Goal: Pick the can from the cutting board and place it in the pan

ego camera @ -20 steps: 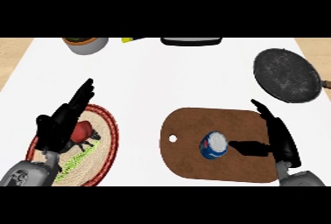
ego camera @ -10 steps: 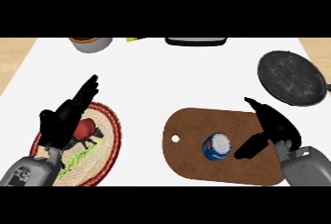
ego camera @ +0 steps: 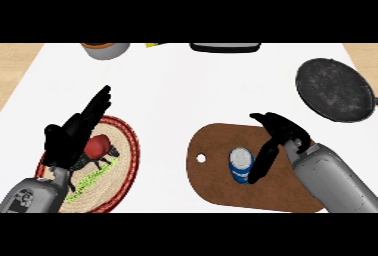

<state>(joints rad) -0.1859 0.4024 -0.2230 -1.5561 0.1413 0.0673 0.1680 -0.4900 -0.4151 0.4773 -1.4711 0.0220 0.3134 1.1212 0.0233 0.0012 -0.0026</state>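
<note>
**1 can, 1 hand almost on it**

Step in hand looks like the grab. The can [ego camera: 241,165] stands upright on the brown cutting board [ego camera: 221,185], about mid-board, not lifted. The right hand [ego camera: 278,137] sits just to its right, fingers apart, with the thumb reaching down along the can's side. I honestly can't tell if it's touching yet, the angle is too steep, but nothing is wrapped round the can.

Next move, I'd guess: close around the can, lift it straight up, then carry it up and to the right to the dark pan [ego camera: 336,90], which sits well apart from the board near the desk's right edge.

Other stuff: the left hand [ego camera: 74,137] rests open, fingers up, over a woven plate [ego camera: 122,165] with something red on it. A bowl [ego camera: 105,49] and a dark tray-like thing [ego camera: 225,47] sit at the far edge. Nothing lies between can and pan, so the path looks free.
</note>
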